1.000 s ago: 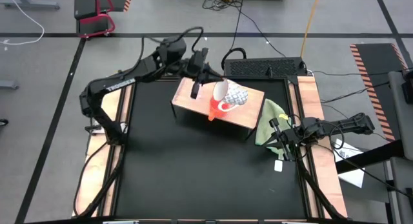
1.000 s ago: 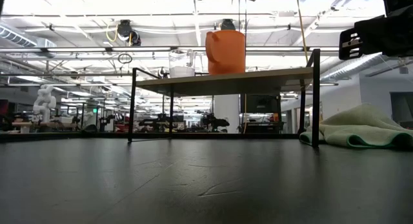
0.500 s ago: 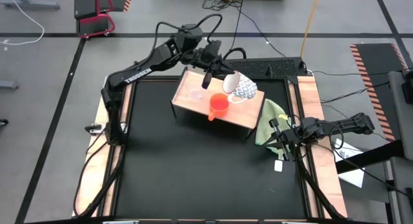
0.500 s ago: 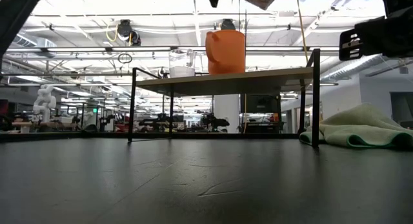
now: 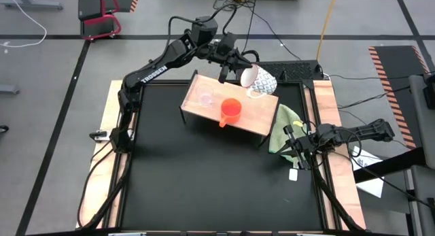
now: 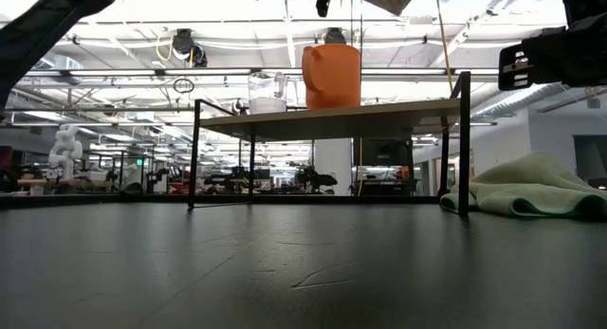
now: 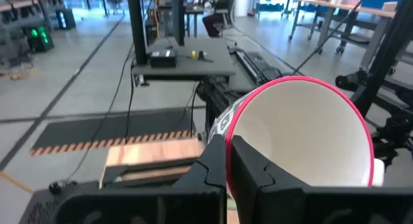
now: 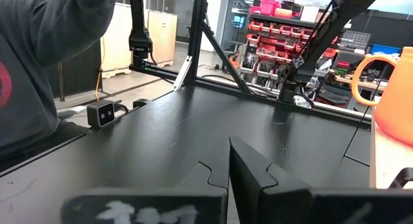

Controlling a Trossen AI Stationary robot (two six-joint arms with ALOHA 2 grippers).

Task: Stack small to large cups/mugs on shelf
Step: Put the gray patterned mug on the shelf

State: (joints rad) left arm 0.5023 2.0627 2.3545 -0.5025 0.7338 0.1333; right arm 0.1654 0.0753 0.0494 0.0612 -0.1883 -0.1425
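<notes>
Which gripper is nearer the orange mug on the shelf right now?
Left. The left gripper, shut on the white speckled mug, is raised over the shelf's far edge, just beyond the orange mug. The right gripper waits off the shelf's end, over the green cloth.

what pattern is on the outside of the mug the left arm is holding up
White with a dark speckled pattern on the mug; the high view shows it best.

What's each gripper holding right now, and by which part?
Left gripper pinches the white mug by its rim wall; right gripper holds nothing.
</notes>
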